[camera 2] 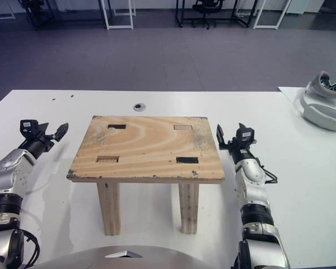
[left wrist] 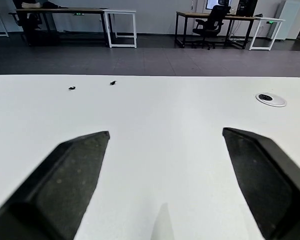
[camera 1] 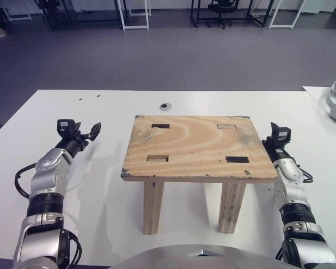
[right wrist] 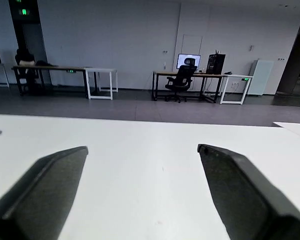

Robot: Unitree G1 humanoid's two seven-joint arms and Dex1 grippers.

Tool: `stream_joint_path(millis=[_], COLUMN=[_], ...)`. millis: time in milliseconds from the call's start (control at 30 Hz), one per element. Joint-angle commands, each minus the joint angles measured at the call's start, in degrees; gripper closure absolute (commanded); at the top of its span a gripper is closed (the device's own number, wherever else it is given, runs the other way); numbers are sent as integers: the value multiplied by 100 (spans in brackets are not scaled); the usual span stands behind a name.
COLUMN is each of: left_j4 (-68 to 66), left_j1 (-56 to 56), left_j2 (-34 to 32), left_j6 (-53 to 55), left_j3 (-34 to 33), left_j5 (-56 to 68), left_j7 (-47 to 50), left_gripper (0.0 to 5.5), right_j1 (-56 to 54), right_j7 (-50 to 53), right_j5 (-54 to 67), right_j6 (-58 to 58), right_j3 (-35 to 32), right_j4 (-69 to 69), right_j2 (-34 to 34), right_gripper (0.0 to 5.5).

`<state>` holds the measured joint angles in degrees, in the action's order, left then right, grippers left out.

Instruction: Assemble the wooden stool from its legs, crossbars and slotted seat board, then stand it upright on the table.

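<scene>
Where table (camera 1: 213, 103) spans lower frame, stool (camera 1: 196, 147) stands upright at centre | left gripper (left wrist: 166, 134) spread wide, mid-left, apart from stool | right gripper (right wrist: 142, 147) spread wide, mid-right, just beside seat edge

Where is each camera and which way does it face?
Left eye view: head, facing forward and down at the stool on the table; both arms, left gripper, right gripper.
Right eye view: beside it, shares that scene.
Left wrist view: left wrist, facing across the table to the room; own open fingers.
Right wrist view: right wrist, likewise; own open fingers.
Left wrist and eye views share the grommet.
</scene>
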<state>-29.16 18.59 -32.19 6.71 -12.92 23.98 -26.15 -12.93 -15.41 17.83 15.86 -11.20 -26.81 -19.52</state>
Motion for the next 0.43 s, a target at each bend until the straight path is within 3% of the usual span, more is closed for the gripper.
stream_joint_path(millis=[33,200,433], left_j4=[-151,244,1874], left_j1=[479,175,-904], left_j2=[143,434,788], left_j6=[-169,-202,-183], left_j3=[193,297,427], left_j5=[-410,-661,-1161], left_j7=[8,133,777], left_gripper=[133,133,133], right_j1=[271,438,58], right_j7=[155,179,1], right_j5=[32,-12,-306], right_j6=[-226,-552,-912], right_j3=[-171,-324,-416], right_j4=[489,667,133], right_j2=[157,102,-445], right_gripper=[139,139,139])
